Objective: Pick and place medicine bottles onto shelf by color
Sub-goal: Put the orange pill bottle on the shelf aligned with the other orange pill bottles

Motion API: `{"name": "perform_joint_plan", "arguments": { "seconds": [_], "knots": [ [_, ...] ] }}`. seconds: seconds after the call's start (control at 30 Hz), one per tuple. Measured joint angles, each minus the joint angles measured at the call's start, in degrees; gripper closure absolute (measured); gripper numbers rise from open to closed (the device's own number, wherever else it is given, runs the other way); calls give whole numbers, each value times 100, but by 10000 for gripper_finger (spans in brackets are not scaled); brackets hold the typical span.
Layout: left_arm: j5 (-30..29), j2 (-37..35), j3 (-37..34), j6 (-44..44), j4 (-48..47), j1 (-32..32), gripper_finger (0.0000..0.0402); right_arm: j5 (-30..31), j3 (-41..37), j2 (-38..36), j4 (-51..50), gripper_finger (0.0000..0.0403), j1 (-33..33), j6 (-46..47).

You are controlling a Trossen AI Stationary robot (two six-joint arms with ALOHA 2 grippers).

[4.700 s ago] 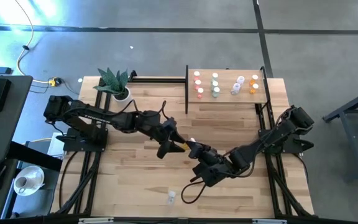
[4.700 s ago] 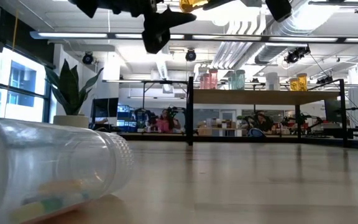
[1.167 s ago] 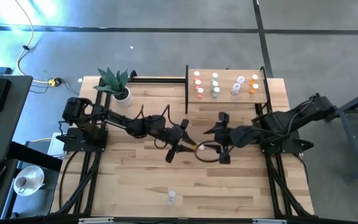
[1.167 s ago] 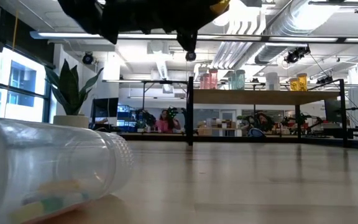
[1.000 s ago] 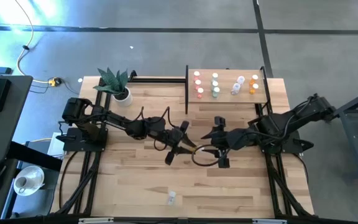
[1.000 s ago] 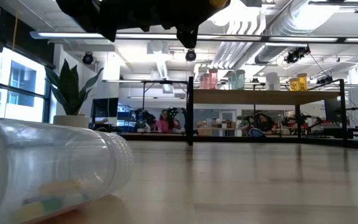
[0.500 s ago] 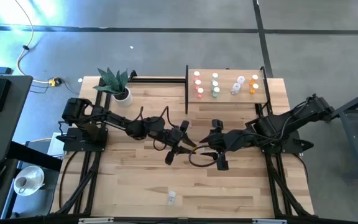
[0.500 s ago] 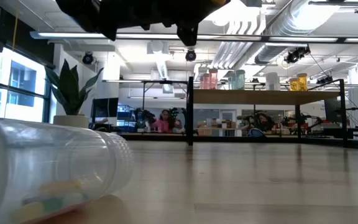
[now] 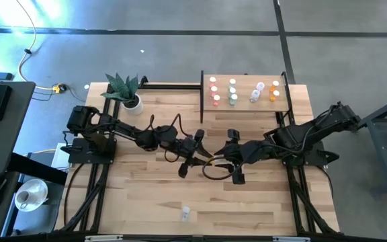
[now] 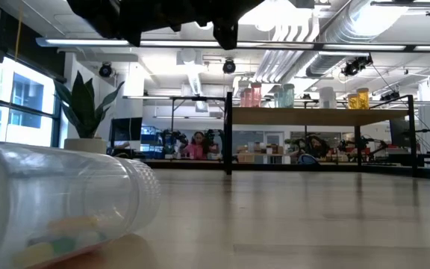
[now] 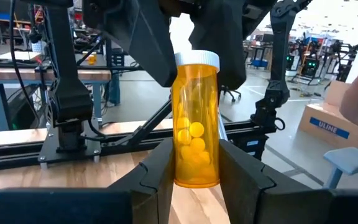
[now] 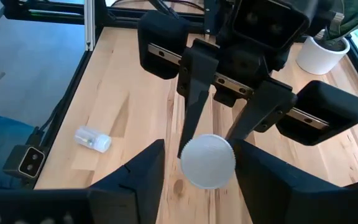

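1. Shelf (image 9: 244, 92) at the table's far edge carries colour-sorted medicine bottles.
2. Left gripper (image 11: 194, 177) clamps the orange bottle (image 11: 196, 121) mid-table (apparently a handover).
3. Right gripper (image 12: 207, 165) straddles its white cap (image 12: 207, 161), fingers spread, not gripping.

Between the left gripper's (image 11: 194, 180) matt black plastic fingers (image 11: 157, 171) an orange bottle (image 11: 196, 127) of glossy see-through plastic is showing smooth yellow pills inside, under a ribbed white plastic cap. That cap (image 12: 207, 161) is looking matt and faintly grainy between the right gripper's (image 12: 194, 163) dull black fingers (image 12: 143, 168). Beneath the jaws, the tabletop (image 12: 126, 102) is showing pale planked wood with a satin sheen. A clear bottle (image 12: 93, 139) of shiny plastic is lying off to one side of them.
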Motion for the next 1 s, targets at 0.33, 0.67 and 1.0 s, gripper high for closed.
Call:
{"name": "perform_joint_plan", "arguments": {
  "seconds": [0.33, 0.67, 1.0],
  "knots": [
    [0, 0, 1, 0, 11, 2, 304, 13, 0, 2, 17, 285, -2, 117],
    [-1, 0, 2, 0, 13, 2, 304, 13, 0, 2, 13, 293, -2, 113],
    [-7, 0, 2, 2, -21, 2, 268, 6, 0, 4, -9, 294, -2, 113]
  ]
}}
